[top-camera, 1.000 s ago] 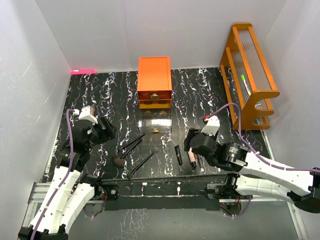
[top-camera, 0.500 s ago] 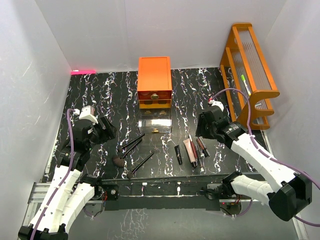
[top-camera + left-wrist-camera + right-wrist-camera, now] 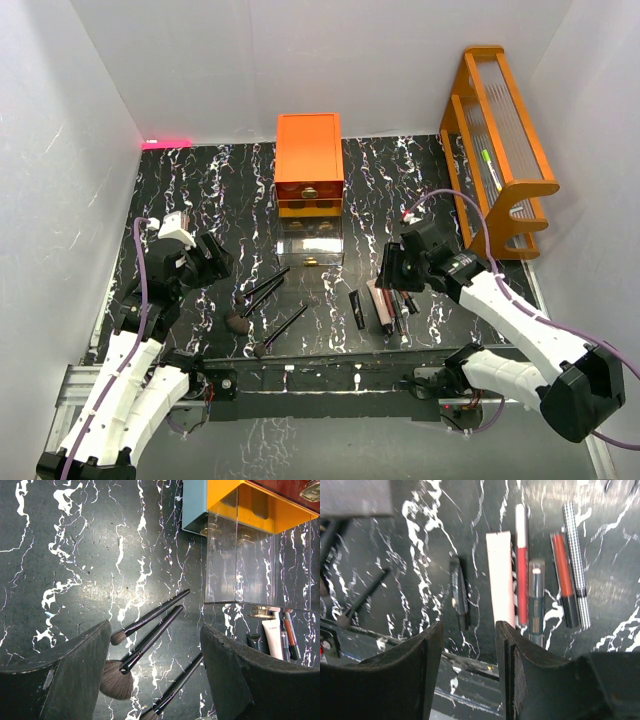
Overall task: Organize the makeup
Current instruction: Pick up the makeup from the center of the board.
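Lying parallel, the tubes run near-to-far — left fingers and right fingers spread, empty.

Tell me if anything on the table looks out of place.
The brushes lie slanted and loosely scattered left of centre, unlike the tubes, which sit in a neat row. Nothing looks spilled or damaged.

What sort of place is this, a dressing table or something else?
Probably a robot test cell staged as a vanity: plain white walls box in a black marble-patterned tabletop, two white robot arms sit at its near edge, and black makeup brushes lie before an orange drawer chest.
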Robot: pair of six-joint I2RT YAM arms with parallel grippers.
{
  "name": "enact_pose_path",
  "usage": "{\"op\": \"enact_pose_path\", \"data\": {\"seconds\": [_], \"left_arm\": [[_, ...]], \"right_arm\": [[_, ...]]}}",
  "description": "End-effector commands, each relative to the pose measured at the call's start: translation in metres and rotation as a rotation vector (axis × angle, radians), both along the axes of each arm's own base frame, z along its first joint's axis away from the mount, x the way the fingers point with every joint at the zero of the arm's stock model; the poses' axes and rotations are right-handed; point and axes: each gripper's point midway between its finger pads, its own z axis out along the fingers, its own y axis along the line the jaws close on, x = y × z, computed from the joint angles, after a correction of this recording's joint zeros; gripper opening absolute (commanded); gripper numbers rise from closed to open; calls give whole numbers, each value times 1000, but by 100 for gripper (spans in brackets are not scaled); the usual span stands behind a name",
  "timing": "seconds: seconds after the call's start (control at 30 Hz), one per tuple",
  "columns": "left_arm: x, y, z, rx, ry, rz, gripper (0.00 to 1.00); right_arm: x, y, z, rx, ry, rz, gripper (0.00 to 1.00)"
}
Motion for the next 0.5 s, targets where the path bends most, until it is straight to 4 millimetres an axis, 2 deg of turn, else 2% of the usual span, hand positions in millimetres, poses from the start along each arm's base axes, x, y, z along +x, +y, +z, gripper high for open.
{"op": "enact_pose_path", "data": {"seconds": [0.0,0.23,0.47], "left_arm": [[0,-1,0,-2,-7,-5,70],[0,-2,0,-6,-9,-11,70],[0,-1,1,-6,-11,-10,70]], "right_arm": [[-21,2,-23,43,106,-46,48],[-36,5,-37,78,145,-74,43],[-50,13,-56,32,166,-84,46]]}}
